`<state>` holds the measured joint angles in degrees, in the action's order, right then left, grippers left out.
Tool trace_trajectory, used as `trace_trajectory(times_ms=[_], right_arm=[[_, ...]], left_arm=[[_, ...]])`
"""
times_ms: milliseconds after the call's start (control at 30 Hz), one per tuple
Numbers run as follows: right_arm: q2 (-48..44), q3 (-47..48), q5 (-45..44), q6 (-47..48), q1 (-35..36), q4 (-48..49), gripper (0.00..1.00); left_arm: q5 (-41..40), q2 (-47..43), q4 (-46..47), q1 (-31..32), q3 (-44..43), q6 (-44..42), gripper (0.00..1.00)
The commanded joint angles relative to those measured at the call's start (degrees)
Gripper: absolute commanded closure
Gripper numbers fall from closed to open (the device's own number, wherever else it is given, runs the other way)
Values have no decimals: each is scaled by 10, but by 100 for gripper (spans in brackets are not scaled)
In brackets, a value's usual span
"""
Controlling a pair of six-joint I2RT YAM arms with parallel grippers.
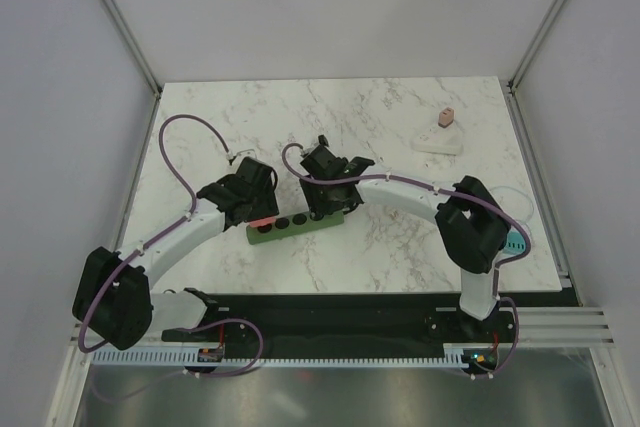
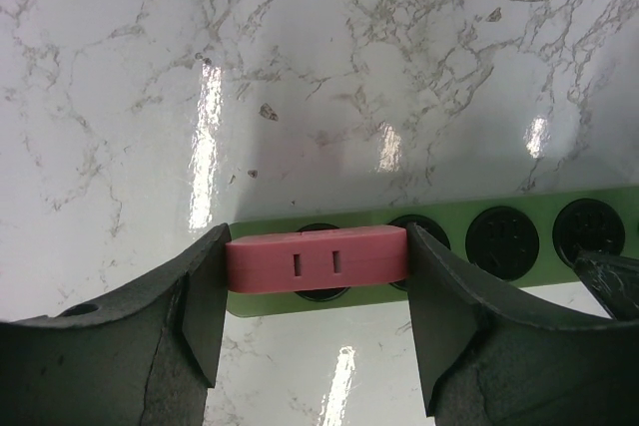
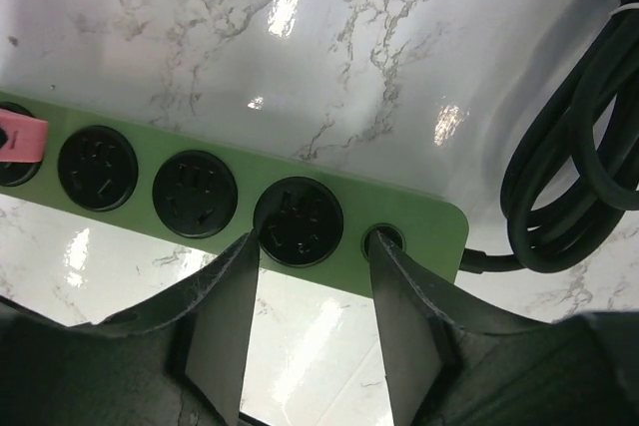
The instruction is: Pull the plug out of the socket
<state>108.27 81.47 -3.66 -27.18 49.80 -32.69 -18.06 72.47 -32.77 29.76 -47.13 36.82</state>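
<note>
A green power strip [image 1: 300, 225] lies on the marble table, with several black round sockets. A pink plug [image 2: 317, 259] sits over its leftmost socket; I cannot tell whether its pins are still in. My left gripper [image 2: 317, 286] is shut on the plug, one finger on each end. The plug shows in the top view [image 1: 262, 221] under the left gripper [image 1: 255, 209]. My right gripper [image 3: 314, 246] is open, its tips above the strip's right end [image 3: 419, 231], either side of the last socket. The plug's edge shows at the far left of the right wrist view [image 3: 20, 137].
The strip's black cable [image 3: 569, 147] lies coiled just beyond its right end. A white block with a small tan piece on it [image 1: 440, 137] stands at the back right of the table. White walls close in the table on three sides.
</note>
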Motion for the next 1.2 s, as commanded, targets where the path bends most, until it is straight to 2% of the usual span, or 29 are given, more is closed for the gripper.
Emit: trace_trajectory(times_ms=[0, 133, 633, 867, 1167], right_arm=[[19, 18, -11, -11, 10, -5, 45], [33, 15, -13, -18, 14, 4, 51], [48, -75, -40, -40, 45, 37, 59], [65, -162, -112, -58, 77, 78, 59], [116, -210, -101, -76, 87, 139, 59]], left_arm=[[-28, -23, 61, 1, -7, 39, 98], [-20, -26, 66, 2, -3, 42, 98], [-1, -36, 67, 5, -6, 44, 98], [28, -42, 65, 5, -9, 43, 98], [38, -62, 57, 5, -4, 33, 98]])
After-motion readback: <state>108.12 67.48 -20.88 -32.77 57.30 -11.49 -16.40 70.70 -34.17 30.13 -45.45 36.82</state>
